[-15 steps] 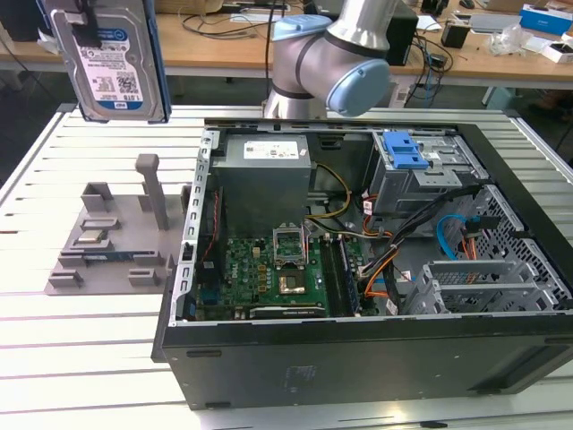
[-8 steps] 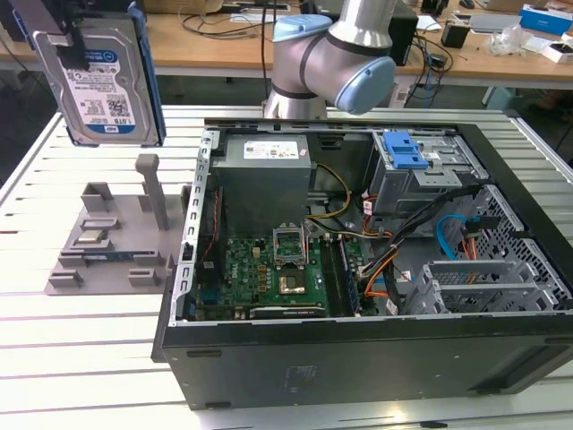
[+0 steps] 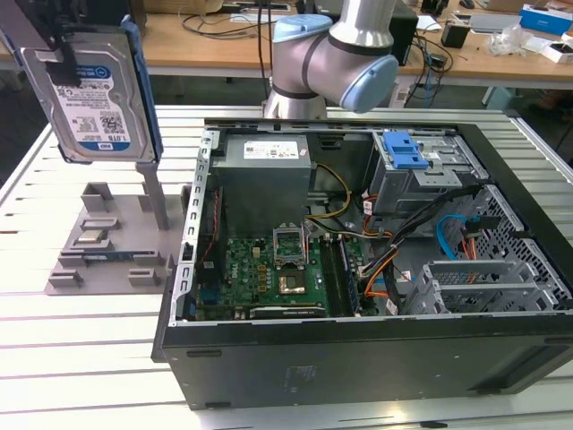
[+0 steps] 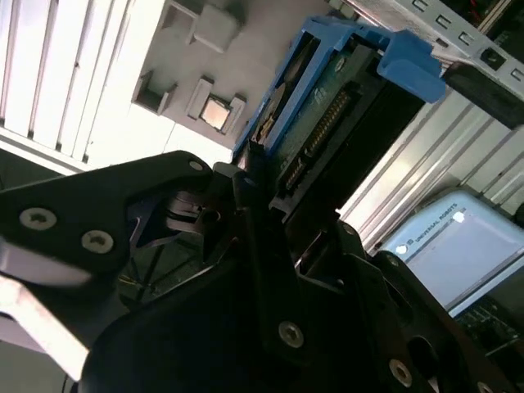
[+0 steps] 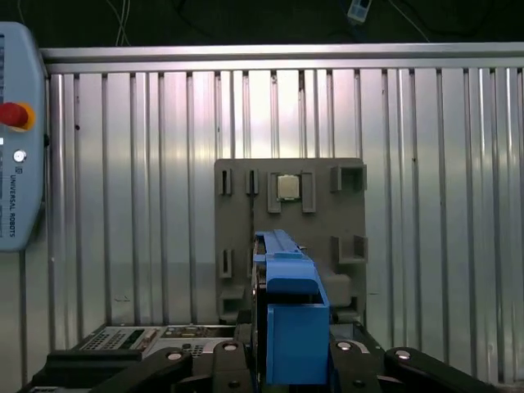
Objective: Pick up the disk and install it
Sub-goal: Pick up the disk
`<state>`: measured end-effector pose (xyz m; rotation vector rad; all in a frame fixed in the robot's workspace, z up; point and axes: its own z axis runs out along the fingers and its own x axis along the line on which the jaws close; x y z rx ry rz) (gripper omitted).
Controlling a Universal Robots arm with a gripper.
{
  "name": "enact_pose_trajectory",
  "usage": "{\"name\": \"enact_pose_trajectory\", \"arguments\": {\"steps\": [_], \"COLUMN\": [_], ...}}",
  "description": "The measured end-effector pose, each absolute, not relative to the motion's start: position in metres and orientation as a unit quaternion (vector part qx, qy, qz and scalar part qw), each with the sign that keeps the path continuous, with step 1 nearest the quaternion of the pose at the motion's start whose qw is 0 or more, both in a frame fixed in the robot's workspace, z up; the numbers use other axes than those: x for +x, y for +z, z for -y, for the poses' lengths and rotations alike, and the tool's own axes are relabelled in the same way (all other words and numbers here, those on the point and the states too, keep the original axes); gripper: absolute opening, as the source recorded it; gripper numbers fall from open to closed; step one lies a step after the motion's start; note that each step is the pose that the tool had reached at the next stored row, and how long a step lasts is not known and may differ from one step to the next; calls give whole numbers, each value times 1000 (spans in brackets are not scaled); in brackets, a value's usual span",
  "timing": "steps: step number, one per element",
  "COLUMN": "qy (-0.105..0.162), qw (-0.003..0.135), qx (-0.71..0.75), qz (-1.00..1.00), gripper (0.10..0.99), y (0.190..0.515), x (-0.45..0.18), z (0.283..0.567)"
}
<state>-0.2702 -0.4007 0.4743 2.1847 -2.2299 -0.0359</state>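
Closest to you in both wrist views is the black gripper [image 4: 260,184], and its fingers [image 5: 233,354] are pinching the disk [image 5: 291,319] between them. You can see the grip in the exterior view too, where the gripper [image 3: 72,54] holds the disk [image 3: 89,94] by its upper end, high in the air. The disk hangs nearly upright, its long axis running up and down with a slight tilt, and its flat labelled face turned towards the exterior camera. The label [image 3: 94,107] is white with a blue band and carries small print and a code square. The blue carrier [image 3: 143,85] frames the disk's edge on the exterior view's right. In the second wrist view you see the green board side, with the connector row [image 4: 323,135] near the fingers. Below the disk, a grey holder plate [image 3: 107,246] lies on the slatted tabletop [image 3: 89,358] near its edge at the exterior view's left, just beside the open computer case [image 3: 358,358]. A chip [image 5: 287,187] sits in that plate
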Motion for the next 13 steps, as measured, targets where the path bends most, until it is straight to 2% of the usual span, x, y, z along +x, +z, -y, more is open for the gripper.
{"name": "enact_pose_trajectory", "arguments": {"steps": [13], "qy": [-11], "qw": [10], "qx": [700], "qz": [714], "gripper": [365], "y": [473], "x": [-221], "z": [409]}}
